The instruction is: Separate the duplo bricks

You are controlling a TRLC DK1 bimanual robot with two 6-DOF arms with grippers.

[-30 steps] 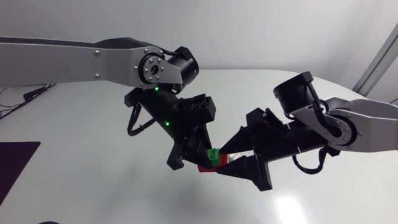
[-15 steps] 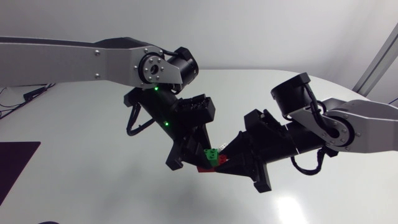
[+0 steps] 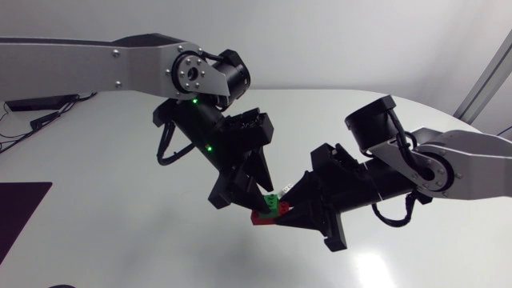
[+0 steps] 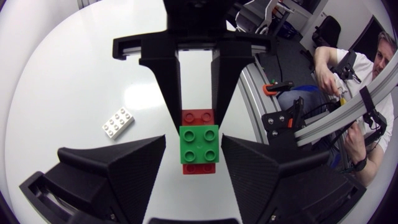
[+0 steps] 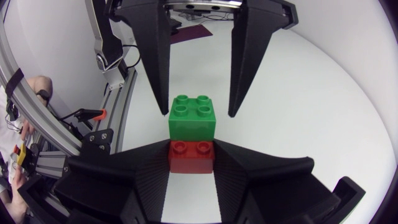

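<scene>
A green brick (image 3: 274, 203) sits pressed onto a red brick (image 3: 261, 217) near the table's middle. My right gripper (image 3: 277, 214) comes in low from the right and is shut on the red brick (image 5: 191, 155), one finger on each side. My left gripper (image 3: 264, 198) points down over the stack. Its fingers (image 4: 134, 158) stand on either side of the green brick (image 4: 199, 144) with a narrow gap on each side, so it is open. In the right wrist view the green brick (image 5: 193, 118) lies between the left gripper's (image 5: 199, 113) finger tips, untouched.
A white brick (image 4: 118, 121) lies loose on the white table (image 3: 120, 232), a short way beside the stack. A dark purple mat (image 3: 20, 216) lies at the table's left edge.
My right gripper has shut on the red brick. My left gripper, shut on the green brick a second ago, has opened, and its arm has shifted slightly up and to the left.
</scene>
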